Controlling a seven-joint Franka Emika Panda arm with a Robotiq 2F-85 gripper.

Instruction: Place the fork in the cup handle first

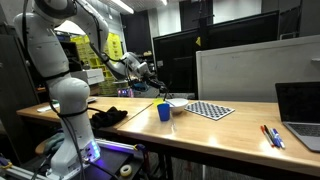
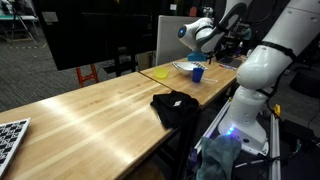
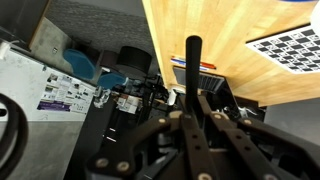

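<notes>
Long wooden surface (image 1: 230,130) (image 2: 90,110) is shown in both exterior views; a strip of it is also caught in the wrist view. White arm (image 1: 68,95) (image 2: 265,60) is mounted at the surface's edge and is bent out over it. Laptop (image 1: 300,112) is set open at one end. Black cloth (image 1: 108,116) (image 2: 175,108) is crumpled on the surface near the arm's base. Checkerboard (image 1: 210,110) (image 3: 295,50) is laid flat, near the cup and apart from it. Pale bowl (image 1: 176,102) is placed just behind the cup. Blue cup (image 1: 164,112) (image 2: 198,73) is stood upright on the surface, between cloth and checkerboard. Red and blue pens (image 1: 272,135) are laid side by side near the laptop. Jaws are held in the air above the cup's level, well clear of it. In the wrist view the jaws are seen clamped on the fork (image 3: 193,60), a dark slim bar sticking straight out from between them. Which end sticks out cannot be told. In the exterior views the fork is too small to be made out
</notes>
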